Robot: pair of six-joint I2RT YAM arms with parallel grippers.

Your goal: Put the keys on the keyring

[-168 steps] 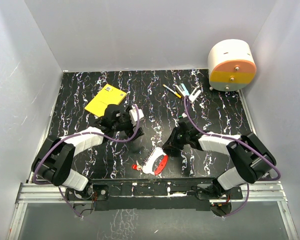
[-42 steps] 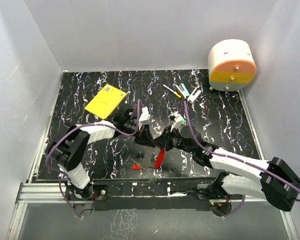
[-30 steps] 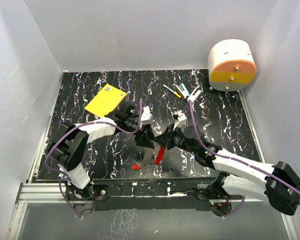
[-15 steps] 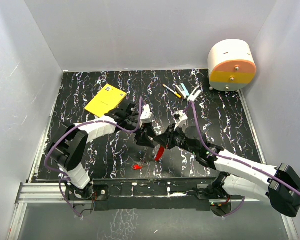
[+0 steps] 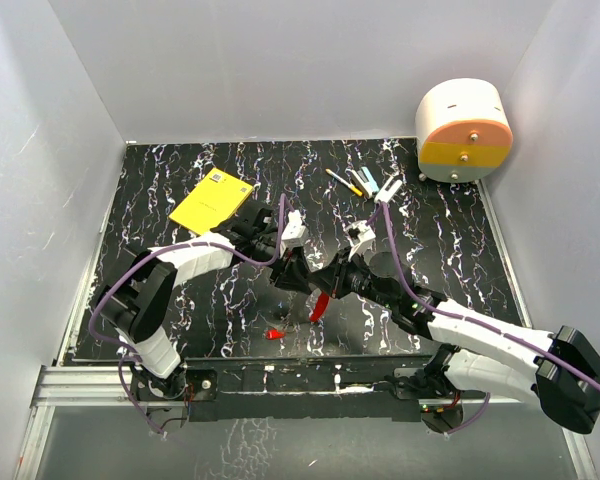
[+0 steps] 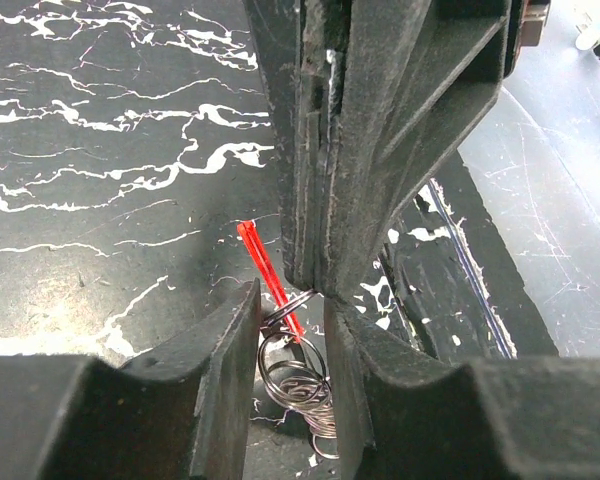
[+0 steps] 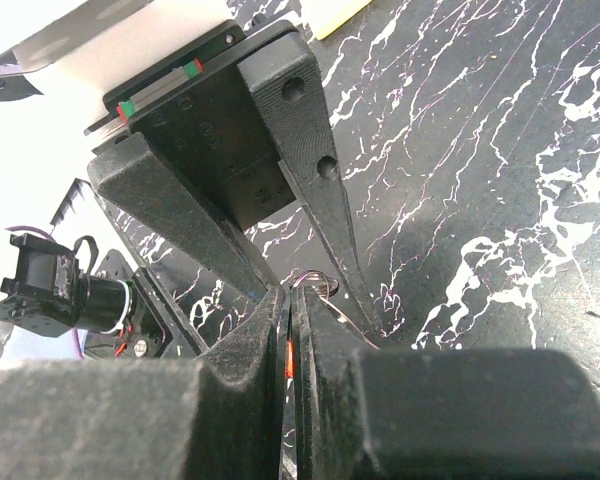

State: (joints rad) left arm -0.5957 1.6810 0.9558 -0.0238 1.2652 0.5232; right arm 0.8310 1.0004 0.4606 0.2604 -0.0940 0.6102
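A slim red plastic key (image 5: 319, 306) hangs tilted over the middle of the tabletop (image 5: 440, 230), nearer its near edge, from the keyring clamped in the right gripper (image 7: 288, 300). Its upper end meets the coiled silver wire keyring (image 6: 298, 372) (between the open fingers of the left gripper (image 6: 292, 300)). A smaller red piece (image 5: 274, 333) lies flat by the near edge.

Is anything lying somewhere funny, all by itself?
One small red piece lies alone on the table near the front edge, apart from both grippers. The left gripper is still open around the keyring, the right gripper pinches it.
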